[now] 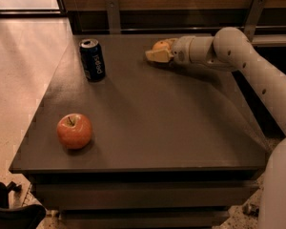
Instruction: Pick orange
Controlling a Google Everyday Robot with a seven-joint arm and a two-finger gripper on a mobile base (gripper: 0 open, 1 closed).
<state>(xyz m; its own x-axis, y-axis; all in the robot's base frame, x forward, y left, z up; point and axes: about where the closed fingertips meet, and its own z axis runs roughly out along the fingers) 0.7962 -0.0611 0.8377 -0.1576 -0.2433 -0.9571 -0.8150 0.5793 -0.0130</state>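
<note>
While the gripper (156,53) sat at the orange (160,44), upper centre of frame | grip state: could not be told | reach done; lift apparently remaining.

We see a dark table (148,128) with a blue Pepsi can (92,59) standing upright near its far left corner, well apart from the gripper (155,55) at the far edge. A red apple (74,130), stem up, sits near the front left. Pale floor (24,70) lies beyond the table's left side.
</note>
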